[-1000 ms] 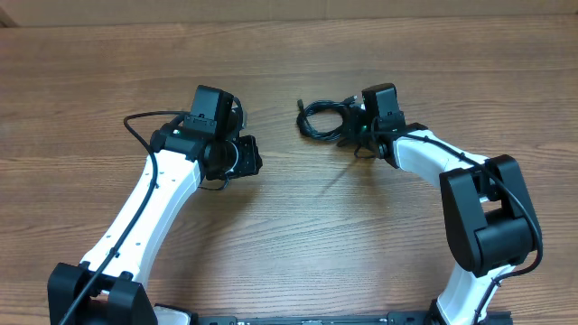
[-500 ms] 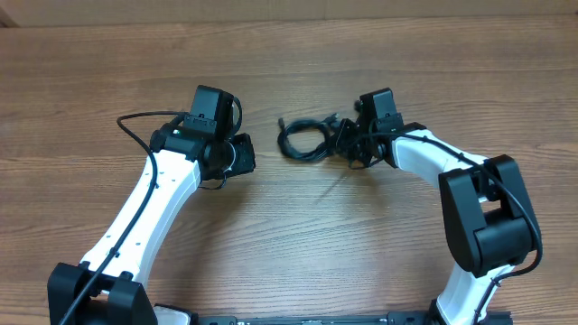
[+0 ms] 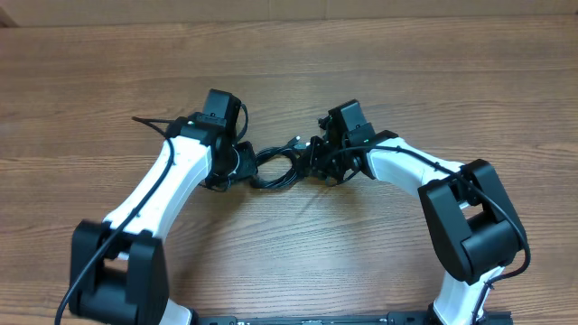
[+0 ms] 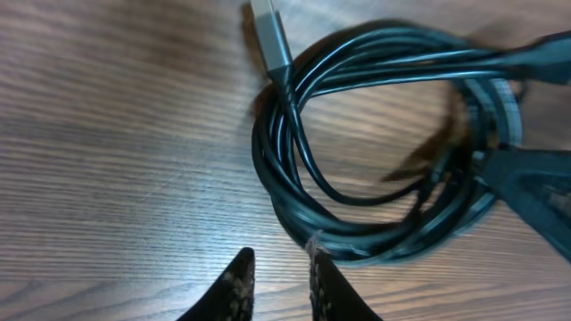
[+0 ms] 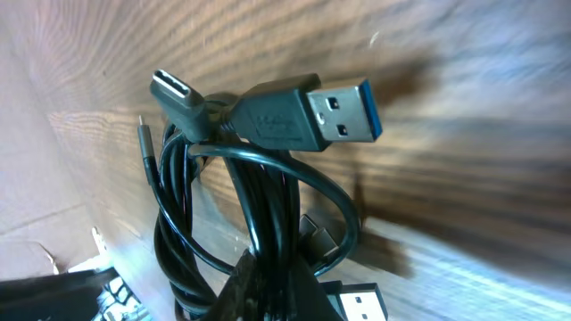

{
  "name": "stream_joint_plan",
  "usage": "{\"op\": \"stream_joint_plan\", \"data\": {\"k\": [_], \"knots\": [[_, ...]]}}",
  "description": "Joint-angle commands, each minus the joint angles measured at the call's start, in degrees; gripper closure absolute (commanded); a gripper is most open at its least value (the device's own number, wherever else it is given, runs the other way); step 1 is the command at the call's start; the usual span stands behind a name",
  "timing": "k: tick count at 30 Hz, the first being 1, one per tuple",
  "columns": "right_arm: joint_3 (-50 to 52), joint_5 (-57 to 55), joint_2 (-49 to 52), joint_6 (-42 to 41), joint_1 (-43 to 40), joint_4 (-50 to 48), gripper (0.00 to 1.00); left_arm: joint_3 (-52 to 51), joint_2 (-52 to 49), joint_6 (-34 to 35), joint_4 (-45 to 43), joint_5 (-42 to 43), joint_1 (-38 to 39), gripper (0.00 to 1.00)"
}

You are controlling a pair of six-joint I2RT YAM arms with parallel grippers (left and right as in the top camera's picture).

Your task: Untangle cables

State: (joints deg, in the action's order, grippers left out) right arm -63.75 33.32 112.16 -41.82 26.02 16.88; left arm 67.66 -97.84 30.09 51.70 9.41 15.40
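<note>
Where the two arms meet at mid-table, the thin black cables [image 4: 278, 183] lie on the brown wood-grain table [image 3: 289, 54] as one flattened coil, its long axis running left to right. One silver-tipped plug [image 4: 270, 36] sticks out of the coil's far edge and points toward the far side.

In the right wrist view, a black USB plug with a blue insert [image 5: 312, 111] points to the frame's right. A smaller rounded plug [image 5: 174, 94] touches it and is angled the opposite way. Both rise from the same bundle of loops.

The right gripper [image 3: 318, 161] is clamped on the right end of the coil, with strands running in between its fingers. The left gripper [image 4: 278, 283] sits at the coil's left edge. Its dark fingers [image 4: 239, 285] stand a narrow gap apart with nothing between them, and the tips hover above the coil's edge.

Strands overlap and cross throughout the coil, so single cords cannot be told apart. A thick black wire [image 3: 149, 124] loops off the white left arm [image 3: 153, 194], well apart from the coil.
</note>
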Motion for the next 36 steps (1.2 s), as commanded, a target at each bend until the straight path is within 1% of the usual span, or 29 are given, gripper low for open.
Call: {"op": "stream_joint_plan", "data": {"k": [1,3,5,8,9,11,14,19,22,27,29,31,32,34,36], "knots": [[-0.6,1.2,0.5,-0.4,0.9,-0.1,0.89,1.1,-2.1,0.6,0.3,1.5,0.3,0.78],[-0.6,0.6,0.5,-0.4,1.0,-0.1,0.87,1.1,-2.6,0.6,0.3,2.8,0.3,0.78],[-0.6,0.3,0.5,-0.4,1.0,0.0,0.79,1.1,-2.7,0.6,0.2,4.0,0.3,0.75],[-0.6,-1.1,0.5,-0.1,1.0,0.0,0.71,1.1,-2.7,0.8,0.1,4.2,0.3,0.68],[-0.6,-2.5,0.5,-0.1,1.0,0.3,0.67,1.1,-2.7,0.8,0.1,4.1,0.3,0.67],[-0.6,-5.6,0.5,-0.1,1.0,1.0,0.64,1.1,-2.7,0.8,0.3,3.7,0.3,0.66],[-0.6,-8.8,0.5,-0.1,1.0,2.0,0.62,1.1,-2.9,0.8,0.6,3.7,0.4,0.67],[-0.6,-8.7,0.5,-0.2,1.0,2.1,0.61,1.0,-3.5,2.9,1.0,2.4,0.4,0.67],[-0.6,-7.6,0.5,-0.2,1.0,2.1,0.58,1.0,-4.2,3.4,1.4,2.1,0.4,0.66],[-0.6,-7.2,0.5,-0.2,1.0,2.1,0.59,1.0,-6.6,3.4,1.6,2.0,0.4,0.64],[-0.6,-6.4,0.5,-0.2,1.0,2.1,0.65,1.0,-7.9,3.4,1.2,2.2,0.4,0.62],[-0.6,-6.3,0.5,-0.2,1.0,2.1,0.71,1.0,-9.0,3.4,0.3,2.3,0.4,0.56],[-0.6,-6.3,0.5,-0.2,1.0,2.1,0.73,1.0,-9.5,3.4,-0.1,2.3,0.4,0.55],[-0.6,-6.3,0.5,-0.2,1.0,2.1,0.76,1.0,-10.1,3.4,-1.1,2.3,0.4,0.59],[-0.6,-6.3,0.5,-0.2,1.0,2.1,0.78,1.0,-10.1,3.3,-2.0,2.4,0.4,0.68]]}}
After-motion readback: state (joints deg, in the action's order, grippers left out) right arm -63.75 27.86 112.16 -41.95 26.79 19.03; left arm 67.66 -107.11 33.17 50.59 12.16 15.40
